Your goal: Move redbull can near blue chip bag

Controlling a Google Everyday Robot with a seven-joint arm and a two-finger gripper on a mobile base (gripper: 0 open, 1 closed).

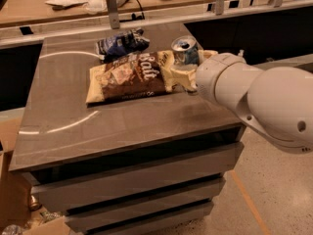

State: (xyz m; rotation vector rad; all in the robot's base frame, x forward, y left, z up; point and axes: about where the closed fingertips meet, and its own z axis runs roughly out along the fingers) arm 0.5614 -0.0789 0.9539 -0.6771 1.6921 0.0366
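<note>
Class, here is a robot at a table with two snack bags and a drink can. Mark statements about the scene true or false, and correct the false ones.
1. The pincer holds the can by the right end of the tan bag. True.
2. The blue bag lies in front of the tan bag, nearer the camera. False: it lies behind it, towards the table's far edge.
3. The tan bag lies flat on the table. True.
4. The can touches the blue bag. False: they are apart, with the can off to the blue bag's right.
</note>
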